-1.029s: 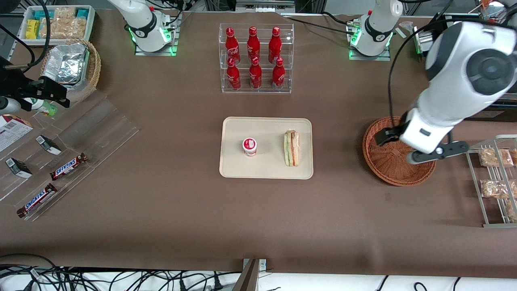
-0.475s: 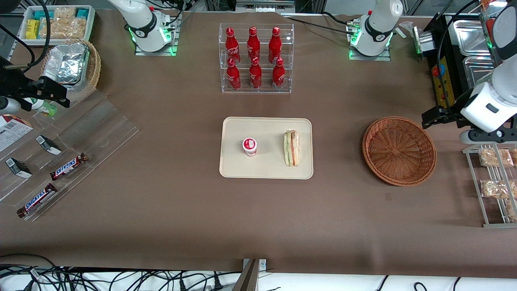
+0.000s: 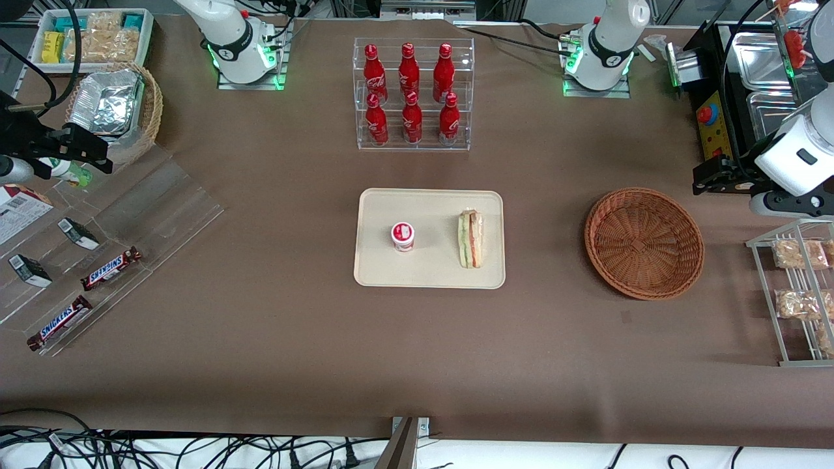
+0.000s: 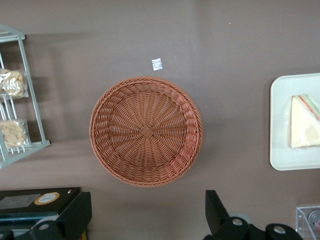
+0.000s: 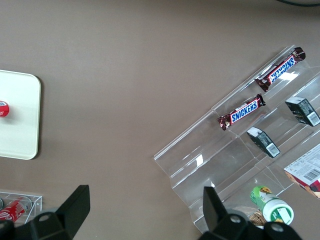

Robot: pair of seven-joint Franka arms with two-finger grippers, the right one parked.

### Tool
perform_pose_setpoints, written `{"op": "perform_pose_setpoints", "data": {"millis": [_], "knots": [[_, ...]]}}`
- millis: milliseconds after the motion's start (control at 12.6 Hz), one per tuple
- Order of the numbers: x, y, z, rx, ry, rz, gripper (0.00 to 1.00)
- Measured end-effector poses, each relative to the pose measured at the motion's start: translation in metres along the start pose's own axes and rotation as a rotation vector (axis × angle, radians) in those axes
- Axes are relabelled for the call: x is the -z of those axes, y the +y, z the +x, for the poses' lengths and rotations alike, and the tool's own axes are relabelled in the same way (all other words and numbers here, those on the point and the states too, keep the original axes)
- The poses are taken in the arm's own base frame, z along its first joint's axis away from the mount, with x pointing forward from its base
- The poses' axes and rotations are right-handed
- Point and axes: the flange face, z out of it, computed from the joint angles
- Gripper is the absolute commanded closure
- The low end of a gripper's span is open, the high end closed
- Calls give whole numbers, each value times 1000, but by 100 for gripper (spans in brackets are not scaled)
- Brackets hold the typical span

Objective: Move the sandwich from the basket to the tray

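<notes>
Black-fingered and spread wide with nothing between its jaws, your gripper (image 4: 145,220) hangs above the table's working-arm end, near the basket (image 3: 644,242) but apart from it. That reddish wicker basket holds nothing. Your sandwich (image 3: 471,238) lies on the cream tray (image 3: 430,277) at the table's middle, along the tray's basket-side edge, with a red-lidded cup (image 3: 402,236) beside it.

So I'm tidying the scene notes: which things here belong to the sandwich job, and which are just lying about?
Job:
sandwich, lying on the tray
tray
basket, nothing in it
pincer, open, raised beside the basket

Lying about:
small red-lidded cup on the tray
cola bottles in a clear rack
Snickers bars
bagged snacks
</notes>
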Motion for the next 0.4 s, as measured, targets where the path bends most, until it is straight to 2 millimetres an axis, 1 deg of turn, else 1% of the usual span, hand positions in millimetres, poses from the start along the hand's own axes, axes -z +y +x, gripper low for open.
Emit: {"op": "perform_pose_setpoints", "data": {"millis": [158, 396], "knots": [[6, 5, -3, -37, 10, 2, 0], [23, 19, -15, -61, 11, 6, 0]]}}
